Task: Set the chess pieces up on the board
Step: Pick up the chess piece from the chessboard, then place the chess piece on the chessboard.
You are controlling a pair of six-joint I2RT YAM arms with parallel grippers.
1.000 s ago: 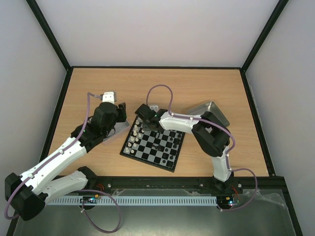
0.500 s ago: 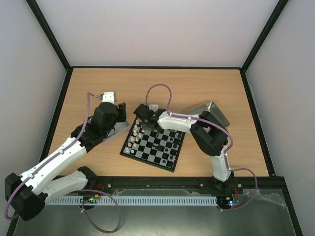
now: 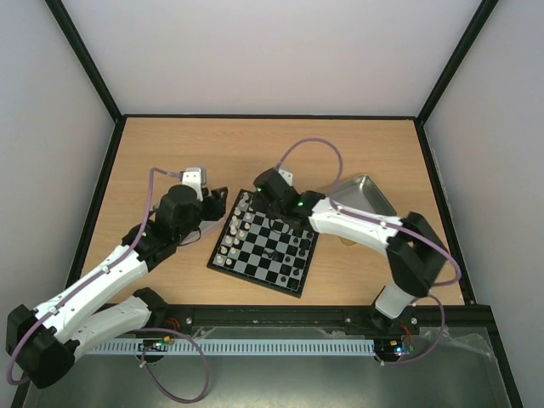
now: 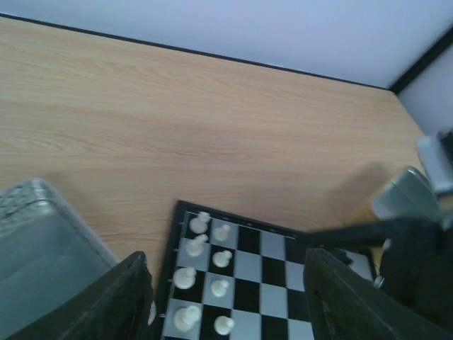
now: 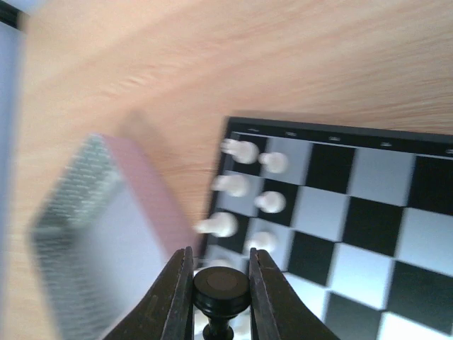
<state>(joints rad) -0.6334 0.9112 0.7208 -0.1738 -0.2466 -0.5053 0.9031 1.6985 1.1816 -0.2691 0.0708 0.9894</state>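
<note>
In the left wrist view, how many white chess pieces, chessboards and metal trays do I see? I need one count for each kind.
white chess pieces: 8
chessboard: 1
metal trays, near left and far right: 2
total: 11

Black-and-white chequered board (image 3: 270,270), white chessmen (image 4: 195,246), black chessman (image 5: 221,283)

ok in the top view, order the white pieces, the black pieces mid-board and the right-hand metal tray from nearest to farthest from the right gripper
1. white pieces: along the left edge of the board, right by the right gripper, which holds a black piece.
2. black pieces: mid-board, toward its right half.
3. metal tray: off the board, on the table's right side.
</note>
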